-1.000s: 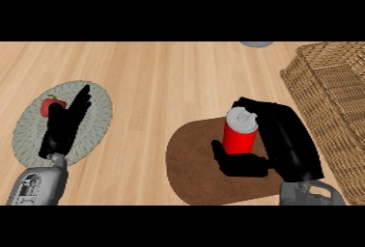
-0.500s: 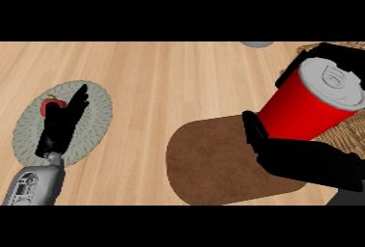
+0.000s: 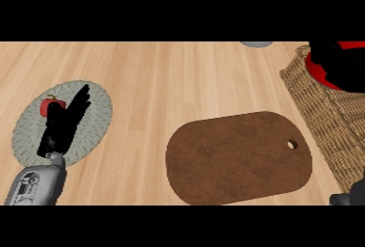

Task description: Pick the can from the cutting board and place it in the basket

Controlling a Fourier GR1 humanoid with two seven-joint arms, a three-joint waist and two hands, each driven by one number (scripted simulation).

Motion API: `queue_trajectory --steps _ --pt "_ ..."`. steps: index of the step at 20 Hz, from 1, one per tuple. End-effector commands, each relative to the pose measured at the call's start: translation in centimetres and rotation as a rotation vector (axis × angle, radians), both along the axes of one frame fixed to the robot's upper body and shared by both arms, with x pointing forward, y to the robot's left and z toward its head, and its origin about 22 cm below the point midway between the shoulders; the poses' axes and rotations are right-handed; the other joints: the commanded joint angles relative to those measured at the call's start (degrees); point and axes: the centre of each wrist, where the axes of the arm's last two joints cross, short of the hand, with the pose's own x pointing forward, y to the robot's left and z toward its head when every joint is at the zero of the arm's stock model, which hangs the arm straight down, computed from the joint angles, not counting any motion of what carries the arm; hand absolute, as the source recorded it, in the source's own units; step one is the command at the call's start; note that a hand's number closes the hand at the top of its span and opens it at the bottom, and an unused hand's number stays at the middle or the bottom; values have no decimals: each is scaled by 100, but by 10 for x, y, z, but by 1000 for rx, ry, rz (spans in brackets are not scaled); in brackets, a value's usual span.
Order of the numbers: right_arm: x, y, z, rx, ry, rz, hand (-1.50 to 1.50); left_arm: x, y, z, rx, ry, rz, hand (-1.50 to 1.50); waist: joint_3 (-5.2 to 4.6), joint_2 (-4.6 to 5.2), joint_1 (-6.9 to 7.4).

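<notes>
counter (image 3: 178,82), can (image 3: 321,72) above basket (image 3: 335,111)

Counter layout, seen from above

Plate (image 3: 96,103) at left bearing a small fruit (image 3: 50,104); cutting board (image 3: 239,157) centre-right; basket (image 3: 331,113) along the right edge.

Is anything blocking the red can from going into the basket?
Nothing visible is in the way. The right hand holds the can up at the picture's top right, already over the basket. The hand hides most of the can, and the basket's inside cannot be seen.
</notes>
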Motion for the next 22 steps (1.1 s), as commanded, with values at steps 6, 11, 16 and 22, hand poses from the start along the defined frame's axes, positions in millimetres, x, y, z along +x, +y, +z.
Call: queue_trajectory --steps 6,11,16,22 --pt "34 -61 15 -376 234 -326 150 3 -4 16 -1 -20 6 0 8 20 23" --pt "38 -125 21 -391 270 -371 150 3 -10 5 9 -23 1 0 10 39 6" --pt "45 -171 1 -401 287 -382 150 4 1 15 23 -16 -8 0 12 33 38" --pt "66 -209 -14 -371 292 -292 150 -5 -21 -13 -6 -19 -2 0 9 46 90"
